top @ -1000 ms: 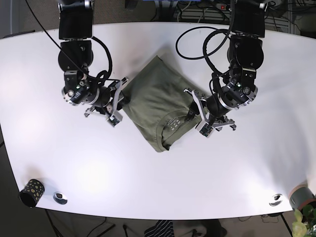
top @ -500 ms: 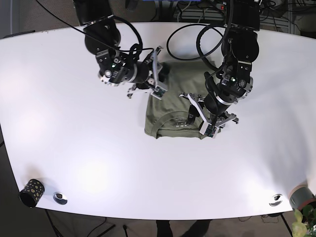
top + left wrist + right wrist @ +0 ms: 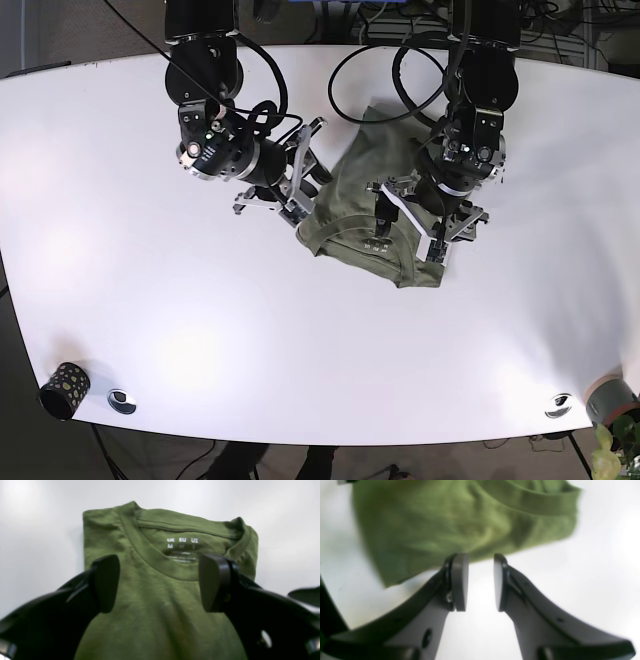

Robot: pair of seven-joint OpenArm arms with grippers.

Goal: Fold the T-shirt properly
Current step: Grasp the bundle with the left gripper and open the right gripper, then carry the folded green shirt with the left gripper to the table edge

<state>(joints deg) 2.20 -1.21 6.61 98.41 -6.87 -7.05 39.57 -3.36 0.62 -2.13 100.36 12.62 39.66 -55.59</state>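
Note:
The olive green T-shirt (image 3: pixel 372 205) lies folded into a compact packet on the white table (image 3: pixel 200 320), collar toward the front. Its neckline and size label (image 3: pixel 182 542) face up in the left wrist view. My left gripper (image 3: pixel 160 582) is open wide just above the shirt's collar end, one finger on each side of the chest, holding nothing; in the base view the left gripper (image 3: pixel 410 230) sits over the shirt's front right part. My right gripper (image 3: pixel 479 582) stands slightly open over bare table at the edge of the shirt (image 3: pixel 450 517); the right gripper (image 3: pixel 306 187) is at the packet's left side.
A black dotted cup (image 3: pixel 62 390) and a silver disc (image 3: pixel 122 401) sit at the front left corner. Another silver disc (image 3: pixel 558 404) and a grey pot (image 3: pixel 612 398) with a plant are at the front right. Cables hang along the back edge.
The shirt packet has been turned and shifted toward the back right. My right arm moved a little to the right, staying at the shirt's left side. The left arm stayed over the collar.

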